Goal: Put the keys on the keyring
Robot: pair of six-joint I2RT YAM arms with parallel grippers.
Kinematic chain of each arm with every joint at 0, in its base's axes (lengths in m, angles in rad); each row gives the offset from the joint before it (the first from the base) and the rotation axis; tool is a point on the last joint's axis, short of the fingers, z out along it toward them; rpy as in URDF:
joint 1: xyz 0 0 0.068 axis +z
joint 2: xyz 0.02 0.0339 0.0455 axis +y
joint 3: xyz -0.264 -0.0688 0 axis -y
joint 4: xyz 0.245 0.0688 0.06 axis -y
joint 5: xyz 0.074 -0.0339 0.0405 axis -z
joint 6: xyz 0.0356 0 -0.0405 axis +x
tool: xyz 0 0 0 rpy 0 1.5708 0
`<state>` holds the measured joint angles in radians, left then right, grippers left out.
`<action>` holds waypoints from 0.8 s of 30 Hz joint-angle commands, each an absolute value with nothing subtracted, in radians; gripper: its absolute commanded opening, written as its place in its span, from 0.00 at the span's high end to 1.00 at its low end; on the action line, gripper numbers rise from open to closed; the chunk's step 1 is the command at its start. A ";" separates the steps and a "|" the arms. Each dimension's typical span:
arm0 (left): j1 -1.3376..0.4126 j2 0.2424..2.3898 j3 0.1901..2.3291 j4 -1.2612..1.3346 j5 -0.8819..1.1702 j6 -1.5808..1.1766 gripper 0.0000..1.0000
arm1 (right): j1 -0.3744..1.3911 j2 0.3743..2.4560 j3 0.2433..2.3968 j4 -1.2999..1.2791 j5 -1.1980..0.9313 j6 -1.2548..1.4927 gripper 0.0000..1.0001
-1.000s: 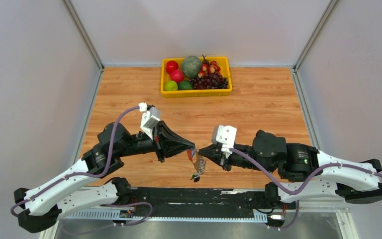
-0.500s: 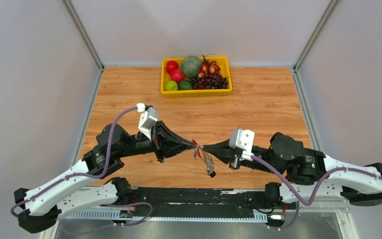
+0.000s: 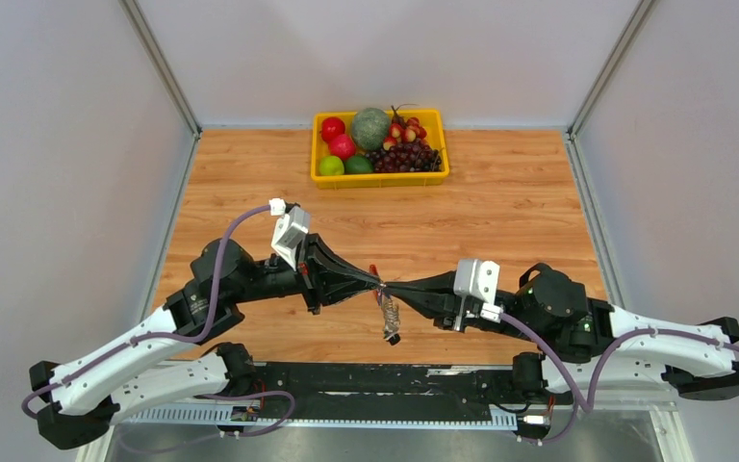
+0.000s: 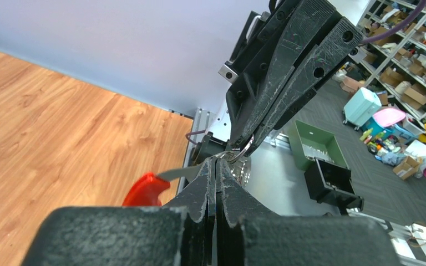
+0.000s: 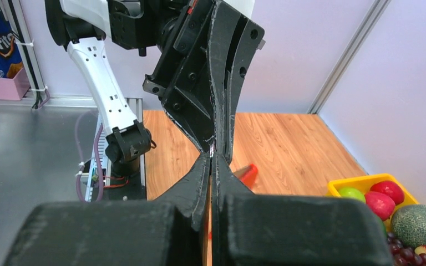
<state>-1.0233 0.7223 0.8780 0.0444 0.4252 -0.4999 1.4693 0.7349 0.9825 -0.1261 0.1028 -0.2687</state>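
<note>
**Threading in hand: red key and keyring brought tip to tip above the table**

Both arms reach inward from their bases and meet nose to nose on the midline, over the near half of the wooden table (image 3: 500, 202). Their forearms lie nearly level and in one line. The left gripper (image 3: 377, 286) is clenched on the red key (image 4: 144, 189). It pinches the silver blade, and the red plastic head sticks out sideways, clear of the fingers.

The right gripper (image 3: 388, 287) is clamped on the keyring (image 4: 243, 151), whose thin silver loop shows right at its fingertips, touching or almost touching the left gripper's tip. The grey charm (image 3: 390, 318) dangles freely below the meeting point, off the table. No blue key can be made out. Whether it hangs within that bundle cannot be told.

As I judge it, this is the threading step itself, at alignment and not yet done. The key's head sits beside the ring, not through it.

The next move likely calls for very small, coordinated motions. The left gripper has to open and let go while the right grip holds firm.

The main risks appear to be the blade slipping in the pinch or the ring twisting away.
</note>
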 commanded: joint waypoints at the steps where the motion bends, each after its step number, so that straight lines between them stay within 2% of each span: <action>1: -1.022 0.730 0.869 0.082 0.435 -0.513 0.99 | 1.466 0.724 0.966 0.089 0.062 -0.288 1.00; 7: -1.022 0.721 0.863 0.093 0.433 -0.521 0.96 | 1.467 0.745 0.959 0.129 0.050 -0.291 1.00; 9: -1.021 0.718 0.862 0.090 0.432 -0.522 0.90 | 1.466 0.745 0.959 0.129 0.051 -0.293 1.00; 10: -1.022 0.712 0.862 0.083 0.426 -0.523 0.83 | 1.466 0.743 0.958 0.129 0.051 -0.292 1.00; 15: -1.021 0.666 0.862 0.053 0.392 -0.511 0.74 | 1.466 0.712 0.946 0.129 0.054 -0.278 1.00; 18: -1.021 0.626 0.868 0.026 0.361 -0.497 0.63 | 1.466 0.701 0.940 0.126 0.053 -0.263 1.00; 24: -1.021 0.577 0.889 0.026 0.343 -0.476 0.56 | 1.466 0.684 0.929 0.130 0.059 -0.222 1.00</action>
<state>-1.0233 0.6006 0.8619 0.0147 0.3634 -0.5037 1.4693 0.7048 0.9295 0.0509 0.0689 -0.2646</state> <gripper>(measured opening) 0.426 0.005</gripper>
